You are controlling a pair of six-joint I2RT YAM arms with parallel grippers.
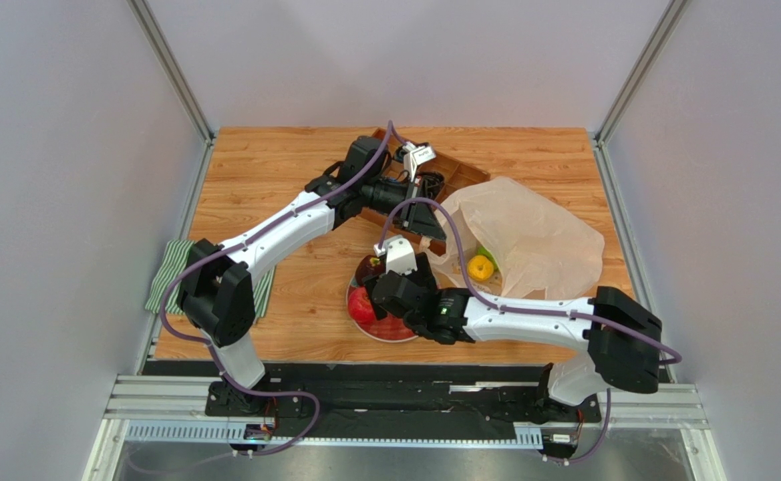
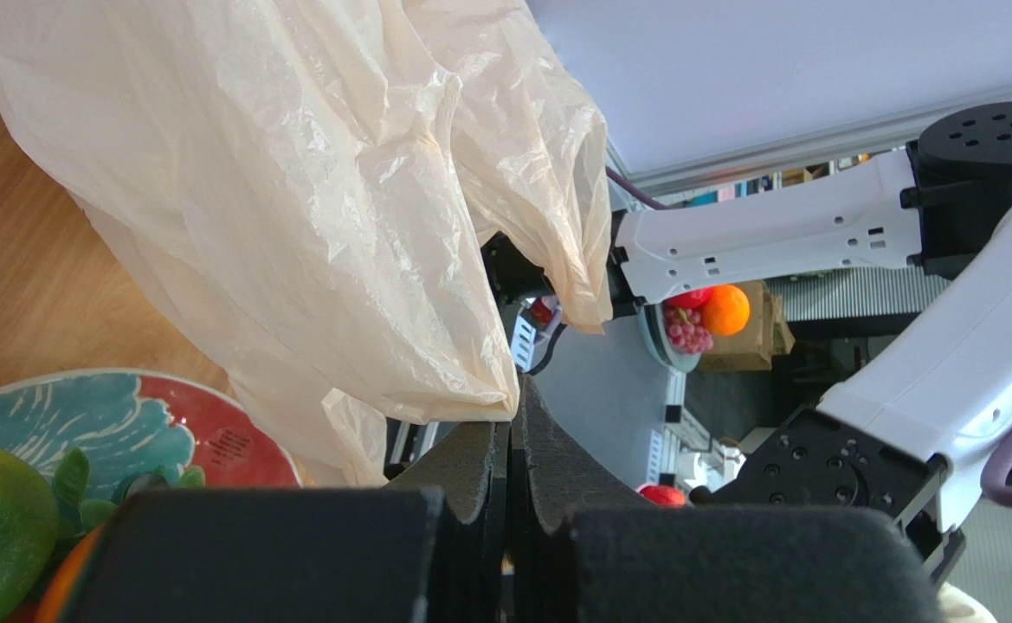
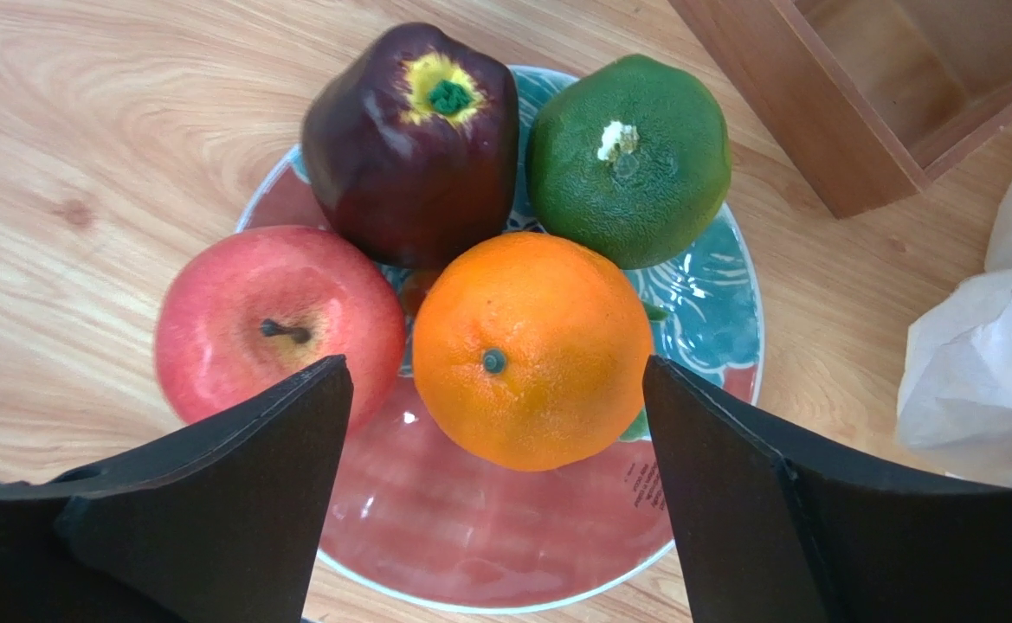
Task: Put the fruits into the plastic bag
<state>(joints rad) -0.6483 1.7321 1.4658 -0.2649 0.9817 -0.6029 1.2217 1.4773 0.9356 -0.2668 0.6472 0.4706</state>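
The plastic bag (image 1: 530, 235) lies at the right with its mouth facing left; a small yellow fruit (image 1: 481, 268) and a green fruit (image 1: 487, 255) show inside it. My left gripper (image 1: 432, 228) is shut on the bag's upper edge (image 2: 472, 364) and holds it up. My right gripper (image 3: 498, 377) is open above the plate (image 3: 472, 532), with its fingers on either side of the orange (image 3: 530, 348). Beside the orange lie a red apple (image 3: 277, 325), a dark red apple (image 3: 413, 136) and a green fruit (image 3: 628, 156). The banana is out of view.
A brown wooden compartment tray (image 1: 454, 178) stands at the back behind the bag, under the left arm. A green striped cloth (image 1: 168, 276) lies at the table's left edge. The plate (image 1: 364, 323) sits in the near middle, just left of the bag's mouth.
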